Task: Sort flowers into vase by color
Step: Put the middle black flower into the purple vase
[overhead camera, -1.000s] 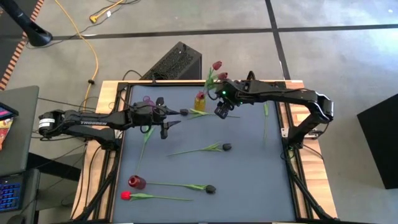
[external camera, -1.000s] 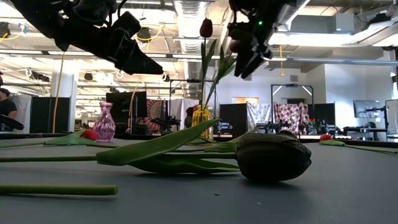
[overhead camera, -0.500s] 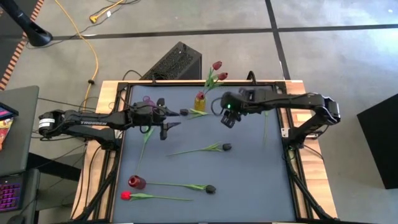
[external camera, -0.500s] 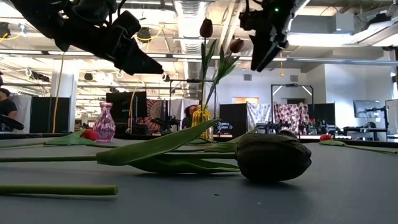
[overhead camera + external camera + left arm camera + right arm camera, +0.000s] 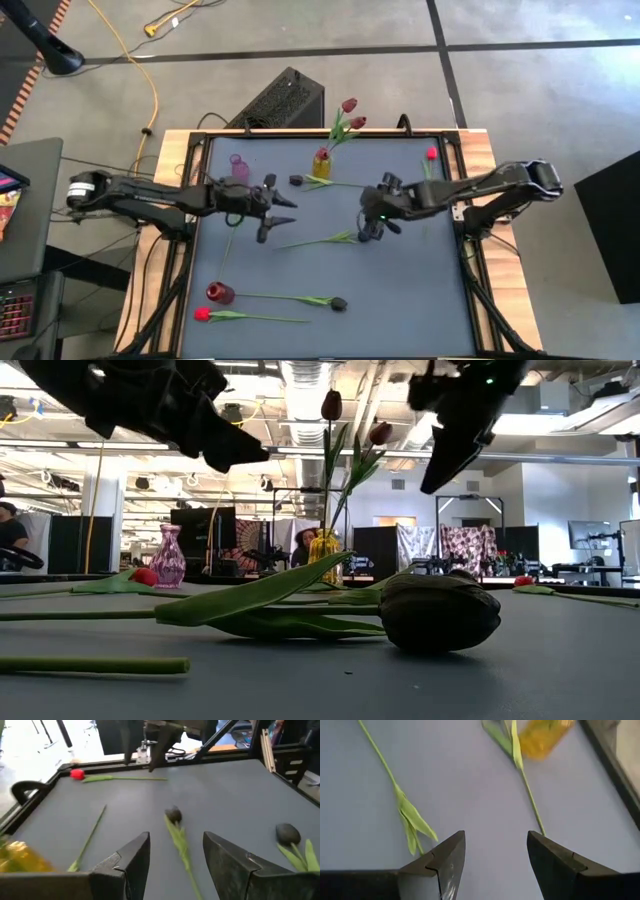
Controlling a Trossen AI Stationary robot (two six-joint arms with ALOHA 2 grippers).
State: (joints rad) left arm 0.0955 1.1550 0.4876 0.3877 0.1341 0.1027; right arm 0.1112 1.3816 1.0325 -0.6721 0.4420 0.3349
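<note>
dark tulip (image 5: 352,237) flat on tabletop (image 5: 420,290), mid-field below yellow vase (image 5: 321,163) | light, floppy stem, head likely crushable; pinch mid-stem near leaf | right hand (image 5: 372,229) over its head, fingers apart, empty | left hand (image 5: 275,207) hovers left of vase, open

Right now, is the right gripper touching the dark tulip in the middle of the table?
No. In the high view the right gripper overlaps the dark tulip near its head, but it is well above the table; its wrist view shows open fingers with only mat between them.
</note>
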